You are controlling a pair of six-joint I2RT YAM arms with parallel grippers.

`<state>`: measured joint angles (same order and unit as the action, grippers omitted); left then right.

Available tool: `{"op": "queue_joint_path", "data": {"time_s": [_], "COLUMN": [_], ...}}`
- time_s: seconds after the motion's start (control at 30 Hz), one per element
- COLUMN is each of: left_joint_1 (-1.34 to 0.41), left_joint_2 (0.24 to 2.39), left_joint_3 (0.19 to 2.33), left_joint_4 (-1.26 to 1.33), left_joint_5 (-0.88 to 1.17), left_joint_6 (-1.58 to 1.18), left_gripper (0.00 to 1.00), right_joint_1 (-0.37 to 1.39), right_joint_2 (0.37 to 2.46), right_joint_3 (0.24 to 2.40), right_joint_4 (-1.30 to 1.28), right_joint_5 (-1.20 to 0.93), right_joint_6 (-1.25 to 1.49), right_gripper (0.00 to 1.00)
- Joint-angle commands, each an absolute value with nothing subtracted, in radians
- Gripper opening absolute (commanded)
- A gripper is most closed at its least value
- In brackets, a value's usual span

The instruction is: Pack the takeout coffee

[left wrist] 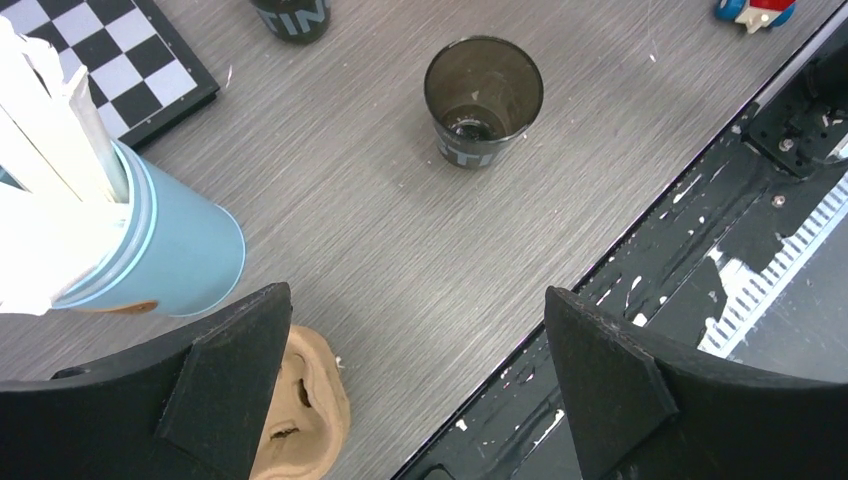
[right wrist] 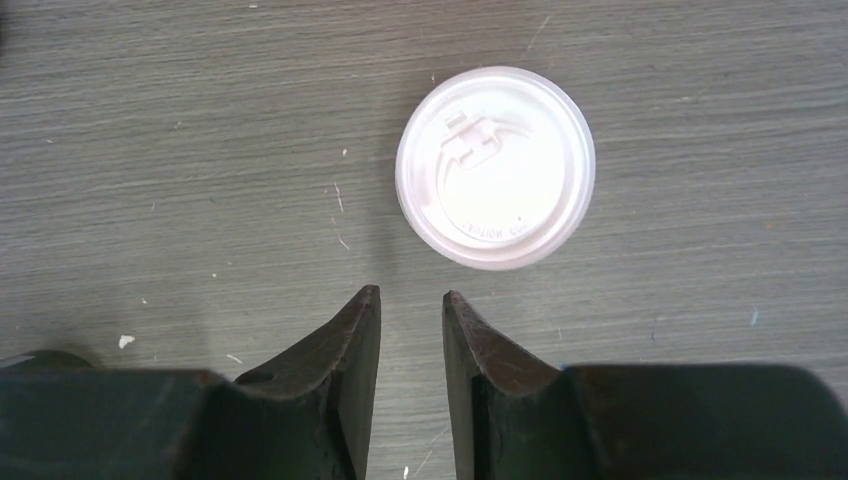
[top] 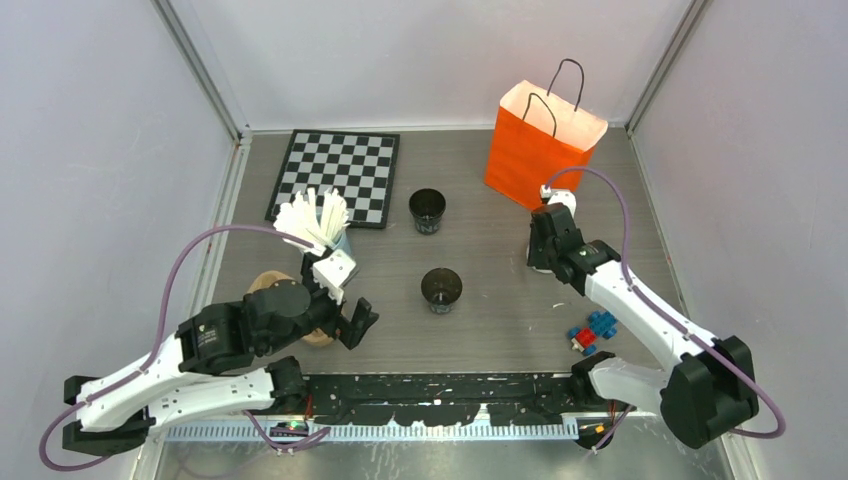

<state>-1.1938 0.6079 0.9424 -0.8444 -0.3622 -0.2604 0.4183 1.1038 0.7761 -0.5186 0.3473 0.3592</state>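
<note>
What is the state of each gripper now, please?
Left gripper: open wide, holding nothing.
Right gripper: narrowly open, holding nothing, near the white lid.

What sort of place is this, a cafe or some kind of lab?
Probably a lab test booth: two robot arms bolted to a grey table, plain white walls around it, and mismatched props: chessboard, orange paper bag, black cups.
</note>
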Motion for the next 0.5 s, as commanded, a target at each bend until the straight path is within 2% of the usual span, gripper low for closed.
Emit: {"op": "queue_joint_path", "data": {"time_s": [0.0, 0.27, 0.47], "left_joint_1": [-1.195, -1.195, -1.195], "left_joint_2": [0.584, 0.604, 0.607], "left_joint_3": [0.918, 0.916, 0.919], "left_joint_4": [-0.770, -0.816, -0.826], "left_joint_5": [-0.362, -0.347, -0.350], "left_joint_6": [-0.240, -0.235, -0.233], "left_gripper": [1.00, 0.99, 0.98], "right_joint_1": [0.386, 0.321, 0.289], "right_joint_2": [1.167, 1.329, 1.409], "right_joint_3": [0.831, 0.890, 0.915], "right_joint_4": [-0.433, -0.345, -0.322], "right_joint_5": [0.294, 0.248, 0.193], "right_joint_6": [0.281, 0.241, 0.232], "right_gripper": [0.34, 0.25, 0.25]}}
